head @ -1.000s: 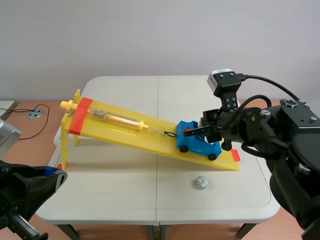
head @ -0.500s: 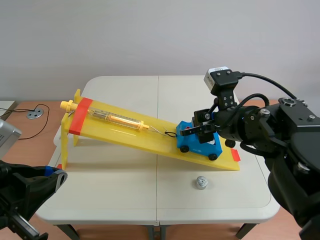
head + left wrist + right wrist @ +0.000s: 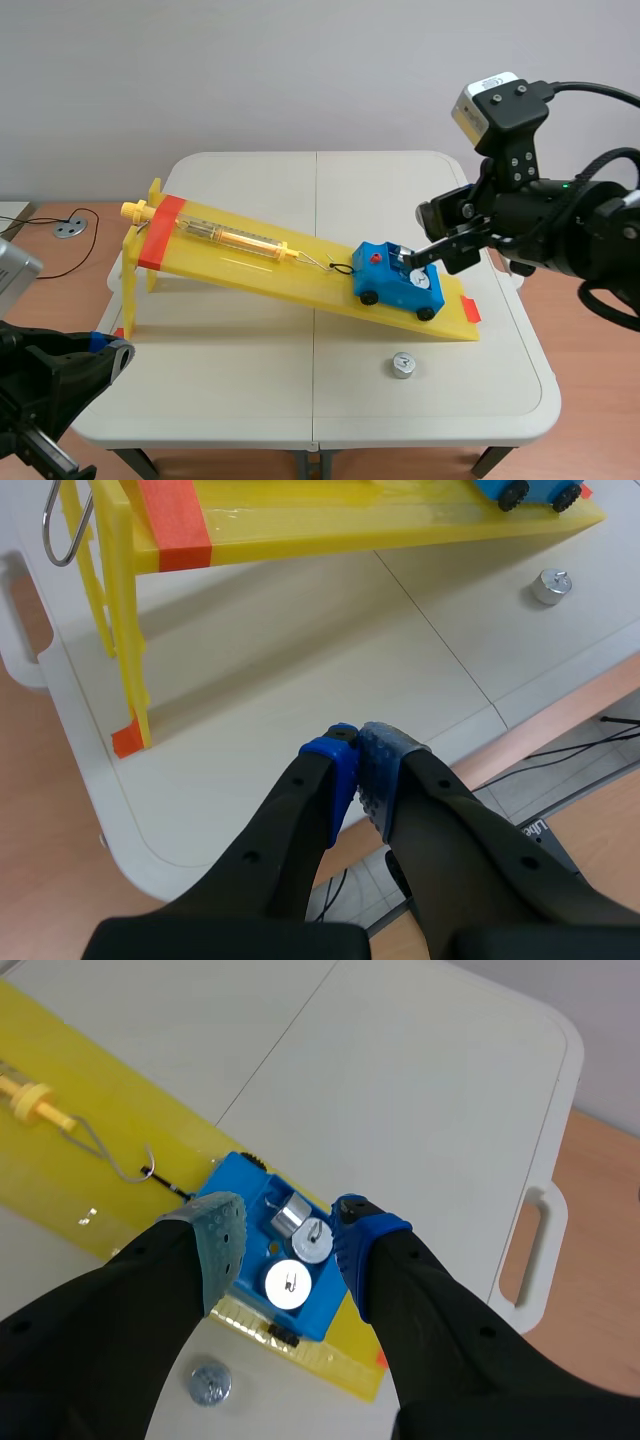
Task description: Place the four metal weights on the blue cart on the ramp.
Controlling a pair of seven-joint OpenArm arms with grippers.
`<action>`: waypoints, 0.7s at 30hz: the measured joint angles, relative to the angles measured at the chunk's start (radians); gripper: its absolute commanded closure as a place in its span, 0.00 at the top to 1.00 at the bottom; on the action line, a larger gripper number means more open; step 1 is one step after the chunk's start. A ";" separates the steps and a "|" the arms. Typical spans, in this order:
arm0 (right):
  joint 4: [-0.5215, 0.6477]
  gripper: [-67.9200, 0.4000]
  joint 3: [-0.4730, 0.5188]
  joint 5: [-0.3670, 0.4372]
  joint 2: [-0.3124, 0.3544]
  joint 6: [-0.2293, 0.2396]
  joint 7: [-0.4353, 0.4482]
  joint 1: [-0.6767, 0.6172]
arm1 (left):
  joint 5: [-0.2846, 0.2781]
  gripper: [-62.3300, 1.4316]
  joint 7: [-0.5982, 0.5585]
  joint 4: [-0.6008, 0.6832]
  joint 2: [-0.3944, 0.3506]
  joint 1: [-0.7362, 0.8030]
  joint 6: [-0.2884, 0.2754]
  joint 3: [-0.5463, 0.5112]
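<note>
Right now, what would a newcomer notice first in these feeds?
The bright yellow ramp slanting across the white table, with the blue cart parked near its low end. The right end effector hangs open above the cart, which holds three metal weights. A fourth weight sits on the table in front of the ramp's low end.

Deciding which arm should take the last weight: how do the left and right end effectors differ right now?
The left end effector is shut, pads meeting; the right end effector is open, fingers apart. The left sits low by the table's near edge, far from the blue cart; the right hangs above the cart's loaded weights. Shared: neither holds anything.
</note>
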 measured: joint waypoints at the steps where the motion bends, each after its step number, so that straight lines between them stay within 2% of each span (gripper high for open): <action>1: 0.021 0.33 0.008 0.013 0.013 0.003 -0.003 -0.021 | 0.000 0.10 0.000 0.000 0.000 0.000 0.000 0.000; 5: 0.091 0.33 0.064 0.084 0.061 0.024 -0.029 -0.109 | 0.000 0.10 0.000 0.000 0.000 0.000 0.000 0.000; 11: 0.160 0.33 0.200 0.183 0.127 0.059 -0.081 -0.234 | 0.000 0.10 0.000 0.000 0.000 0.000 0.000 0.000; 16: 0.167 0.33 0.288 0.204 0.167 0.079 -0.102 -0.307 | 0.000 0.10 0.000 0.000 0.000 0.000 0.000 0.000; 21: 0.159 0.33 0.286 0.197 0.176 0.089 -0.095 -0.322 | 0.000 0.10 0.000 0.000 0.000 0.000 0.000 0.000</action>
